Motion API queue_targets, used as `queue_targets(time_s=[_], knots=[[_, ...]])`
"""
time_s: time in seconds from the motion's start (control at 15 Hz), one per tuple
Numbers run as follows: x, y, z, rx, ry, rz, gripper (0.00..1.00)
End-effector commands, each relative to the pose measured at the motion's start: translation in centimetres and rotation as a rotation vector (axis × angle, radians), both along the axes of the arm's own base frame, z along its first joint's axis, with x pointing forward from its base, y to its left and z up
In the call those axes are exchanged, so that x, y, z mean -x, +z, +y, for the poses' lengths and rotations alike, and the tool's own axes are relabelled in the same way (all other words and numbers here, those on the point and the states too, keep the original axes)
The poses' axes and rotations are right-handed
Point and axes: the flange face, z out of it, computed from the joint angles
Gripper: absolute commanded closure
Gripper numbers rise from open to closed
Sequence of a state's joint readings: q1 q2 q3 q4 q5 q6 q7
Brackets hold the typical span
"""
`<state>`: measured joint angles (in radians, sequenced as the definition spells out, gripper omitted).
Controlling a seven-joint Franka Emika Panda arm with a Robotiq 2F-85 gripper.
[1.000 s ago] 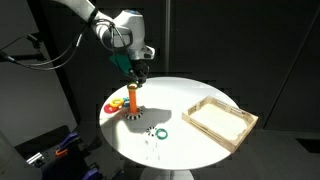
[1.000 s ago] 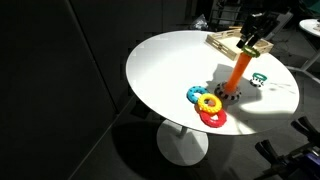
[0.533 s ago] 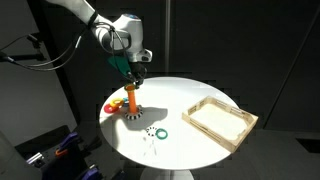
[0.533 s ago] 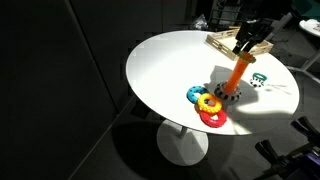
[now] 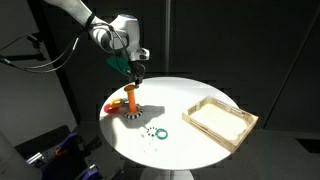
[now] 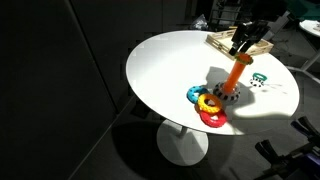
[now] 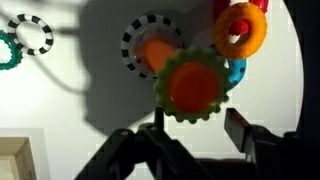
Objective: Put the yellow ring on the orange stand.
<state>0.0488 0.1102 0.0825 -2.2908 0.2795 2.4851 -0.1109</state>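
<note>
Gripper (image 7: 190,132) hovers above the orange stand (image 7: 150,55), fingers apparently spread, gripping nothing. A green toothed ring (image 7: 172,72) sits at the peg top, directly under it. The yellow ring (image 7: 240,30) lies lower, off to one side, stacked on the red ring (image 6: 213,118) and blue ring (image 6: 195,94). Risks: the green ring may block the peg, and grabbing the yellow ring may drag its neighbours or knock the stand.

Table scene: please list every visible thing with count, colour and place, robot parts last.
table: one, white, round.
orange stand: one, orange, near table's edge.
yellow ring: one, yellow-green, toothed, at stand's top, wrist view.
ring cluster: three, blue, yellow, red, beside the stand's base.
green ring: one, green, between stand and tray.
striped ring: one, black-white, beside the green ring.
tray: one, pale wood, near the opposite edge.
gripper: one, dark, above the stand.
arm: one, grey, above table.
</note>
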Motion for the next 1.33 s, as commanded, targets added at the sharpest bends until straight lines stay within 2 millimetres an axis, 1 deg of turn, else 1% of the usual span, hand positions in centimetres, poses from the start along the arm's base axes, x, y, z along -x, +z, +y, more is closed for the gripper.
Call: queue_targets(time_s=[0.0, 0.07, 0.27, 0.4, 0.67, 0.93, 1.07, 1.13, 1.27], knots=[[-0.4, 0.7, -0.3, 0.027, -0.013, 0.004, 0.04], [-0.3, 0.8, -0.4, 0.022, -0.014, 0.013, 0.01], [0.0, 1.2, -1.1, 0.003, -0.011, 0.058, 0.00], [0.3, 1.9, -1.7, 0.008, -0.009, 0.089, 0.00], [0.9, 3.8, -2.8, 0.054, 0.014, 0.118, 0.00], [1.5, 5.9, -3.8, 0.132, 0.048, 0.104, 0.00], [1.7, 6.5, -4.3, 0.163, 0.050, 0.091, 0.00], [1.3, 5.3, -3.7, 0.132, 0.065, 0.093, 0.00], [1.3, 5.4, -3.8, 0.137, 0.067, 0.091, 0.00]])
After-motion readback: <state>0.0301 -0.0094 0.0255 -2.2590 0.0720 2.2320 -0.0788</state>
